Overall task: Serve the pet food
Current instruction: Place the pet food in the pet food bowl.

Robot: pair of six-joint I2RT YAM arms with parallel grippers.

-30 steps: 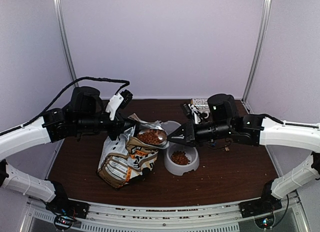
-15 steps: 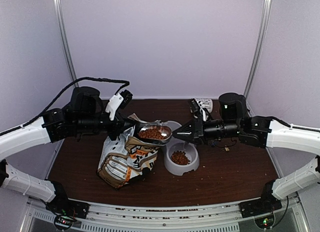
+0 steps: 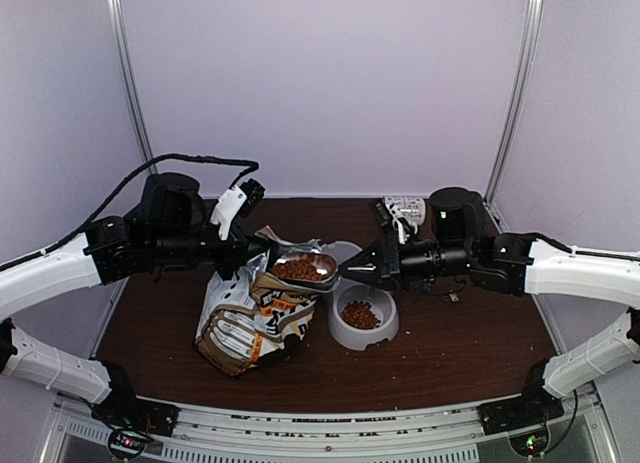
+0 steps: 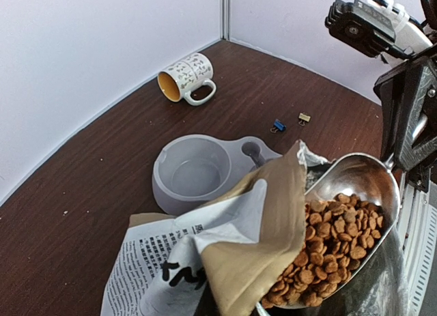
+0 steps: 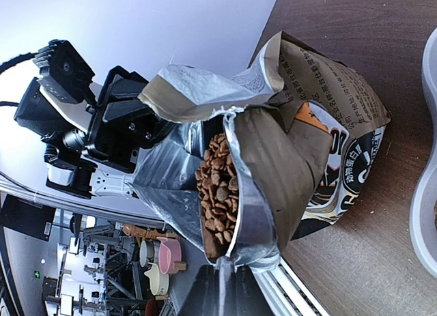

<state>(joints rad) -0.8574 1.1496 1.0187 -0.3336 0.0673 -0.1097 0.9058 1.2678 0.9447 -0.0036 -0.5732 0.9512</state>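
Clamping the handle of a metal scoop (image 3: 320, 274), the right gripper (image 3: 347, 272) holds it roughly level at the open mouth of the paper bag (image 3: 245, 323), its jaws closed on the handle. The scoop is heaped with pet food (image 3: 300, 269). The left gripper (image 3: 252, 251) has its jaws pinched together on the bag's torn top edge, holding the flap up. More pet food lies in the near compartment of the grey double bowl (image 3: 338, 335), which stands just beside the bag. A mug (image 4: 186, 76) lies tipped over near the back wall.
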